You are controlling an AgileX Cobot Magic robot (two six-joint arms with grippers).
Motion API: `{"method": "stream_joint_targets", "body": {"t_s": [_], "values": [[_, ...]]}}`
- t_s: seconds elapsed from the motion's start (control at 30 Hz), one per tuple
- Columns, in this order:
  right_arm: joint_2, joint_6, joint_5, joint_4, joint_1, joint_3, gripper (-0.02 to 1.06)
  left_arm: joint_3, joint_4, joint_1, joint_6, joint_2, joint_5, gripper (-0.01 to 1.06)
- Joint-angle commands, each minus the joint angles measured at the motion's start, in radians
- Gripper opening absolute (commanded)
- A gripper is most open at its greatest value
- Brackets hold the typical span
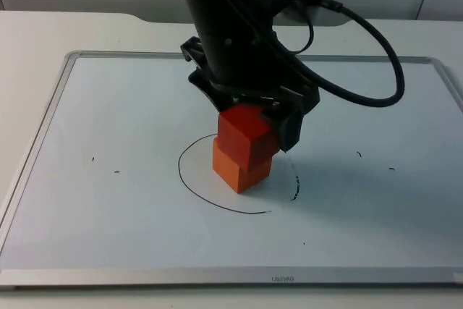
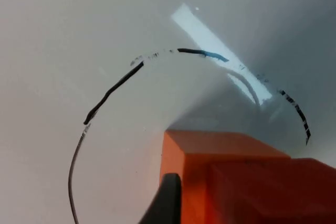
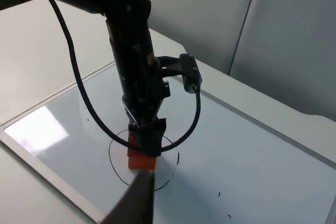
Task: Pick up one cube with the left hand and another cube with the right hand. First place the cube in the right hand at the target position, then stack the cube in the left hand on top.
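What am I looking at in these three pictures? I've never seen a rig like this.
This is a two-armed robot at a table. One picture looks down from a fixed camera; the other two come from cameras on each arm's wrist. On the table lies a whiteboard with a hand-drawn circle. Inside it sits an orange lower cube, with an upper cube stacked slightly askew on top. The left gripper is open around the upper cube. The right gripper waits off to the side, looking at the stack from a distance.
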Motion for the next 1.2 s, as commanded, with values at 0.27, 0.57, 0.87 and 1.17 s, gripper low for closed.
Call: {"method": "stream_joint_targets", "body": {"t_s": [0.27,0.57,0.87,1.17], "values": [[-0.004,-0.007,-0.039,0.0,0.0,0.002,1.05,-0.081,-0.009,-0.009,-0.009,-0.081,0.096,0.81],[-0.004,-0.044,-0.103,-0.004,0.0,0.002,1.05,-0.203,-0.009,-0.009,-0.017,-0.278,0.197,0.81],[-0.004,-0.058,-0.103,0.004,0.0,0.002,1.05,-0.079,-0.002,-0.053,0.052,-0.6,0.221,0.81],[-0.019,-0.092,-0.034,0.059,0.0,0.048,1.05,0.495,0.015,-0.104,0.119,-1.08,-0.069,0.81]]}}
